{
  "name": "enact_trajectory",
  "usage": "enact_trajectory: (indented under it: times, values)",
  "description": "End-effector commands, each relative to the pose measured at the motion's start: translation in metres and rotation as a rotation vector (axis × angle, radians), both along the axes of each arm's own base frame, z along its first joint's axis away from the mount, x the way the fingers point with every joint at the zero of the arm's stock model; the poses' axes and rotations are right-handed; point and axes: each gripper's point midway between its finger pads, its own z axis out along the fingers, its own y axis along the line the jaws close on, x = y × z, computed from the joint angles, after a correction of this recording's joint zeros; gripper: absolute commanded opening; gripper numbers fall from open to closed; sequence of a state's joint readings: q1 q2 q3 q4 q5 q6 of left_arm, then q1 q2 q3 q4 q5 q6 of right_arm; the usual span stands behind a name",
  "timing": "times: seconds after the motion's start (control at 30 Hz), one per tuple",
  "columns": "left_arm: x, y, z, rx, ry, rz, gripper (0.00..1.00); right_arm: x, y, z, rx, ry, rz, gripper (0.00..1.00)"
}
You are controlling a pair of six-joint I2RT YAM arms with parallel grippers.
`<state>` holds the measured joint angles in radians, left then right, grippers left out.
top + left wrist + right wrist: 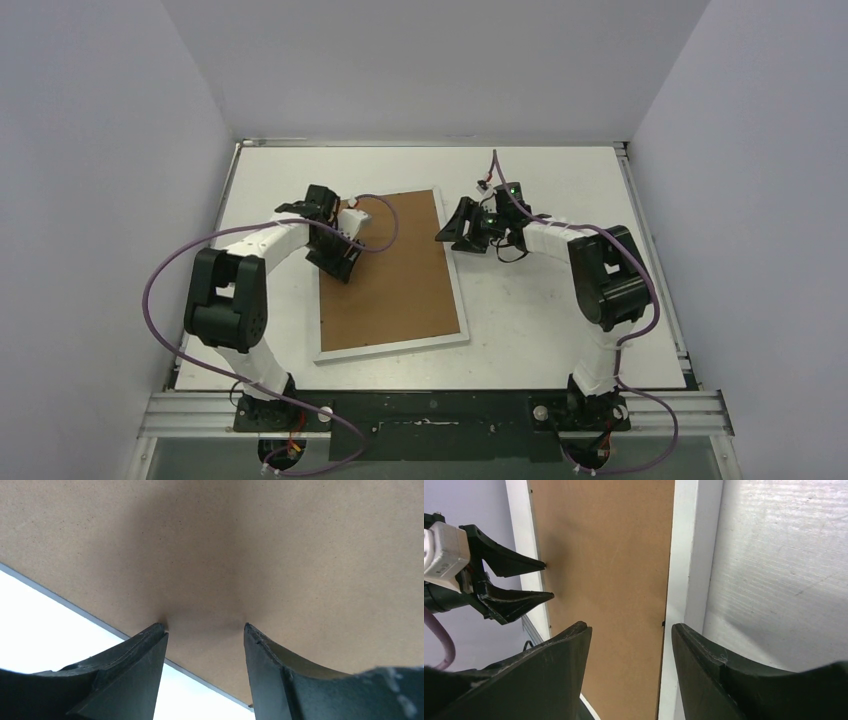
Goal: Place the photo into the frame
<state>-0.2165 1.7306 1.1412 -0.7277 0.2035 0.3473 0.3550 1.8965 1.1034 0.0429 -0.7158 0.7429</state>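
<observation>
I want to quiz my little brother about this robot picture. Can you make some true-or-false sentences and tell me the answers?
1. The frame lies flat with its brown back facing up. True.
2. The photo is lying next to the frame. False: no photo can be seen in any view.
3. The left gripper has its fingertips on the frame's brown back. True.
4. The right gripper is squeezed shut. False: its jaws stand apart, above the frame's white right edge.

White frame [400, 280], lying flat, brown back facing up
</observation>
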Motion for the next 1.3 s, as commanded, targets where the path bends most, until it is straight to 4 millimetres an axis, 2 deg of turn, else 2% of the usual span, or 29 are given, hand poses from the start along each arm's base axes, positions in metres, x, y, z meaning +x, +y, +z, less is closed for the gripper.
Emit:
enact_trajectory:
  times: [0.0, 0.3, 0.5, 0.8, 0.97, 1.17, 1.27]
  values:
    - [0.006, 0.003, -0.002, 0.064, -0.067, -0.021, 0.56, 0.008, 0.014, 0.04, 0.061, -0.119, 0.031, 0.61]
    - [0.003, 0.003, -0.003, 0.106, -0.095, -0.045, 0.56, -0.004, 0.023, 0.018, 0.068, -0.058, 0.057, 0.59]
    - [0.004, 0.004, -0.001, 0.107, -0.103, -0.042, 0.56, -0.015, 0.019, 0.0, 0.044, -0.004, 0.06, 0.58]
    - [0.005, 0.005, 0.005, 0.114, -0.122, -0.049, 0.56, -0.017, 0.005, -0.016, -0.008, 0.024, 0.043, 0.58]
    - [0.004, 0.005, 0.005, 0.115, -0.125, -0.051, 0.55, -0.015, 0.006, -0.019, -0.011, 0.029, 0.045, 0.58]
    - [0.005, 0.005, 0.005, 0.113, -0.125, -0.061, 0.55, -0.02, 0.007, -0.038, -0.024, 0.074, 0.05, 0.58]
    - [0.006, 0.003, 0.004, 0.109, -0.122, -0.067, 0.55, -0.028, 0.015, -0.045, -0.029, 0.093, 0.068, 0.58]
